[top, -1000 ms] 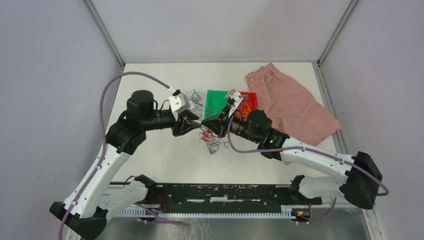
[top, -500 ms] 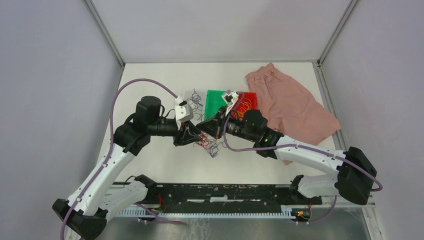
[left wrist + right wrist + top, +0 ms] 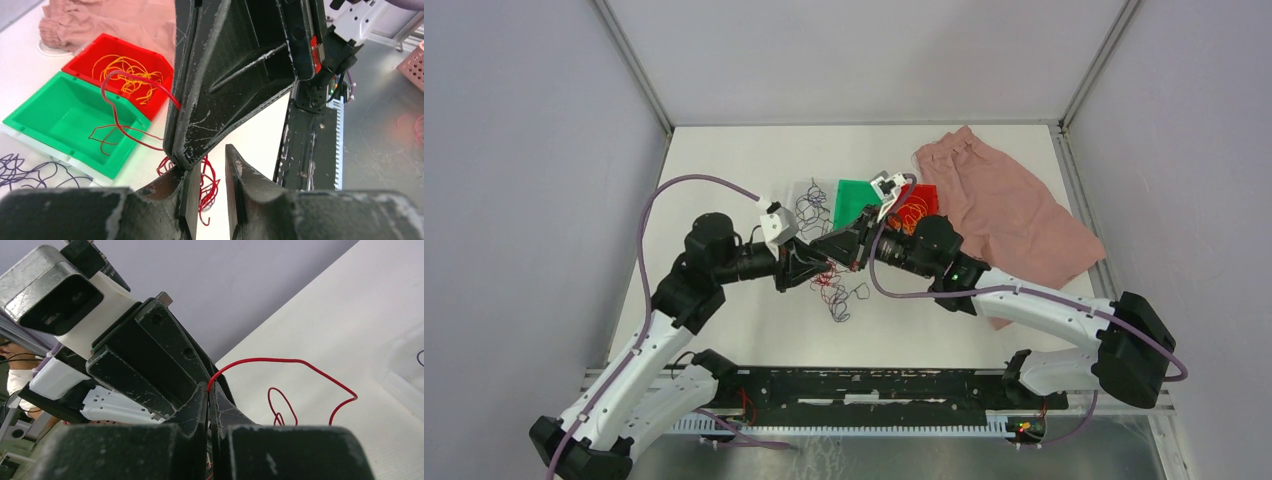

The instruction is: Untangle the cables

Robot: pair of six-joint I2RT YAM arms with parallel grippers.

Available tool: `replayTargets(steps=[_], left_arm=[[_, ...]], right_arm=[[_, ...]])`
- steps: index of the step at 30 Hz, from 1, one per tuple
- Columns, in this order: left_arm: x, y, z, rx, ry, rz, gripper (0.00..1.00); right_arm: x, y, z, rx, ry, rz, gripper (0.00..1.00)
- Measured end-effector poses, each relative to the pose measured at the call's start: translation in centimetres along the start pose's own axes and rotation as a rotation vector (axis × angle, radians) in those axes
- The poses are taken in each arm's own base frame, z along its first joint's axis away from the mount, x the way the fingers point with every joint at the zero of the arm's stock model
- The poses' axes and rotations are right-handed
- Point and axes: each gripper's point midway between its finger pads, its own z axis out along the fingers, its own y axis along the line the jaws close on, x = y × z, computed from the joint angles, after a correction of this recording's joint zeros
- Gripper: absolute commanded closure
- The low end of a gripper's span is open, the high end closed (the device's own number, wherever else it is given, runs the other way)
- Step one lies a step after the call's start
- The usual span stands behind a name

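A loose tangle of thin red and purple cables (image 3: pixel 841 291) lies on the white table below the two gripper tips. My right gripper (image 3: pixel 209 390) is shut on a red cable (image 3: pixel 300 365), which loops away over the table. In the left wrist view that red cable (image 3: pixel 116 75) arcs over the bins. My left gripper (image 3: pixel 212 162) is open with a narrow gap. A bunch of red cable (image 3: pixel 209 186) shows through the gap, and I cannot tell whether the fingers touch it. The right gripper's finger (image 3: pixel 225 85) rests against my left fingertip.
A red bin (image 3: pixel 87 52) holds orange-yellow cables (image 3: pixel 131 76). Beside it a green bin (image 3: pixel 60 112) is empty. Purple cables (image 3: pixel 812 204) lie on a clear tray left of the bins. A pink cloth (image 3: pixel 1009 205) covers the table's back right.
The left jaws have narrowed. The left arm has dropped and pulled nearer, its gripper still meeting the right gripper. The tangle on the table has thinned and shifted slightly toward the near edge.
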Motion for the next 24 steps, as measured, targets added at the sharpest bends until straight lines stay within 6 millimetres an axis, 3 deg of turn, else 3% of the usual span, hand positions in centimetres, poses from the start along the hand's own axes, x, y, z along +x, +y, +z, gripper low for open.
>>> replayTargets(steps=[10,14,16,24], left_arm=[[-1.8,1.1,0.4,-0.057,-0.074,-0.035,0.85],[-1.9,1.0,0.3,-0.062,-0.08,-0.036,0.65],[-2.0,0.6,0.1,-0.045,-0.081,-0.033,0.61],[-0.6,-2.5,-0.9,0.094,-0.015,-0.001,0.6]], right_arm=[[-1.6,1.5,0.3,-0.047,-0.039,0.016,0.95],[-1.6,1.7,0.3,-0.05,-0.039,0.017,0.95],[-1.5,1.9,0.0,-0.046,-0.029,0.015,0.95],[-1.0,2.3,-1.1,-0.033,0.011,-0.015,0.95]])
